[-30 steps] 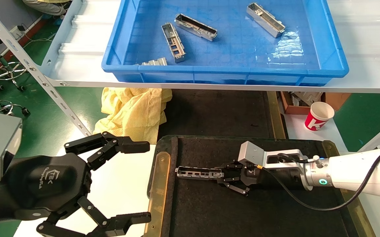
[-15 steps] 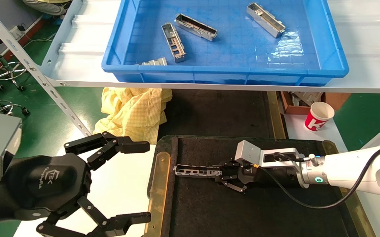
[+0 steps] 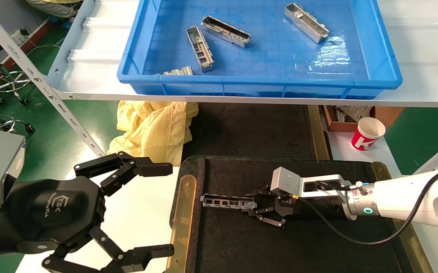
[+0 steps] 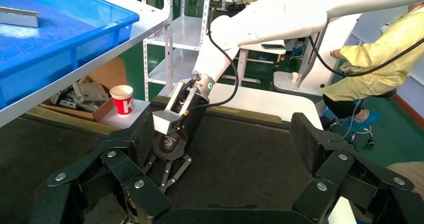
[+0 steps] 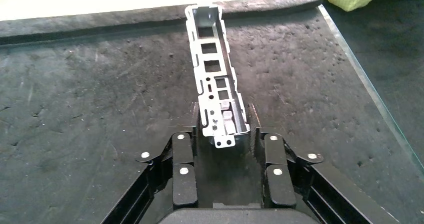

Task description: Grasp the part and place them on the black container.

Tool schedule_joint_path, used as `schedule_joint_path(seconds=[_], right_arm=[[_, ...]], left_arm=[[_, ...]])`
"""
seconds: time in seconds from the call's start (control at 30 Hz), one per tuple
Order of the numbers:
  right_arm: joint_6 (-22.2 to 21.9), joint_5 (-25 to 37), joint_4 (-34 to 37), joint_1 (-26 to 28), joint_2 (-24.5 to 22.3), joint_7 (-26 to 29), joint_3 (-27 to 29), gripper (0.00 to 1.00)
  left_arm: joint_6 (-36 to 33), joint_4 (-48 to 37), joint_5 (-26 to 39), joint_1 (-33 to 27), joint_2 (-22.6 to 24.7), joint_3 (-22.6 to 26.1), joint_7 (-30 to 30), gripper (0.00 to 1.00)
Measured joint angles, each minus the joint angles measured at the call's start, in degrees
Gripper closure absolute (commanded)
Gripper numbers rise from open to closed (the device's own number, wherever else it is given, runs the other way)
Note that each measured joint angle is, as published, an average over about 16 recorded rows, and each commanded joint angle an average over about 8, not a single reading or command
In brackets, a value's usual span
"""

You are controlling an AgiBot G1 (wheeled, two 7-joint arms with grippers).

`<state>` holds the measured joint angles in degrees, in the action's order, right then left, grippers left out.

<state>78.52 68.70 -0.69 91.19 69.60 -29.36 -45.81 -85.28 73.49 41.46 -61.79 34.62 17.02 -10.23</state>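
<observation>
On the black tray [image 3: 241,242], near its brass strip [image 3: 182,212], the part [image 3: 228,201] lies with its open side up, one end loose between the just-opening fingers of the right gripper [image 3: 258,206]. Over the last second the gripper has carried it slightly toward that strip and settled it lower, so the part looks placed; opening wider and backing away is probably next. The left gripper [image 3: 127,212] hangs spread open and empty just outside the strip.

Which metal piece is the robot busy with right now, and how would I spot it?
Find the black tray nearest the robot, below the shelf. The silver part lies on its felt, its end between the right hand's fingers. Unlike its lookalikes in the blue crate, it is the only one on the tray.
</observation>
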Motion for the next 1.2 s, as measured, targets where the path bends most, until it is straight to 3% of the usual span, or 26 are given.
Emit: schedule_joint_path(seconds=[0.8,1.2], right_arm=[[7.0,-0.97,-0.89,2.72,-2.71,-1.58,0.51,0.0],[7.37,-1.39,-2.7,2.15,-3.74,-0.63,1.11,0.0]], left_arm=[[0.04,-0.01,-0.05,-0.01,-0.03,0.08,0.03,0.0],[0.05,-0.03,-0.06,-0.01,-0.03,0.1,0.05,0.0]])
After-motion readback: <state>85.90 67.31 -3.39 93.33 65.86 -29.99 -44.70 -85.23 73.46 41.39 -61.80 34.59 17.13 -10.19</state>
